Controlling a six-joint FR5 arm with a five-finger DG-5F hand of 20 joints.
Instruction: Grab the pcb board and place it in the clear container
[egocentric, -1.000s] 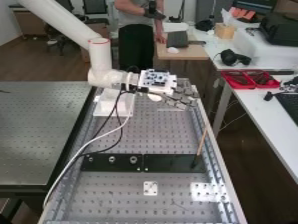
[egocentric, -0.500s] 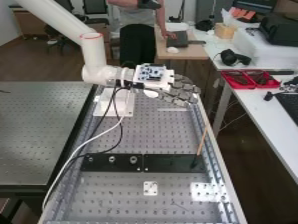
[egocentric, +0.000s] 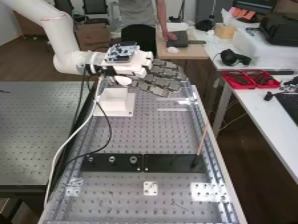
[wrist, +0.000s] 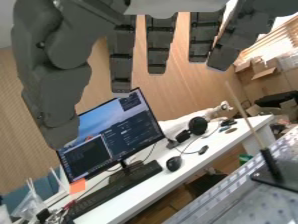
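Observation:
In the high view the hand (egocentric: 157, 77) is over the bench's far end, its fingers straight and spread with nothing between them. A blue-and-white circuit board (egocentric: 122, 52) sits on top of the white housing behind the fingers; whether it is the task's pcb I cannot tell. Beyond the bench's middle, below the fingers, lies something see-through (egocentric: 174, 105) with bright edges, perhaps the clear container, partly hidden by the hand. The wrist view has the hand (wrist: 159, 45) open, with straight fingers and the thumb apart from them.
A white block (egocentric: 114, 103) stands left of the see-through thing. Black plates (egocentric: 143, 163) cross the perforated bench (egocentric: 149, 135), and a thin brown stick (egocentric: 202, 142) rises at their right end. Red trays (egocentric: 250, 79) rest on the side table. A monitor (wrist: 113, 135) stands on a desk.
The hand has moved left in the high view and looks larger, turning somewhat. More of the white block and the see-through thing is uncovered. The circuit board has travelled along with the hand.

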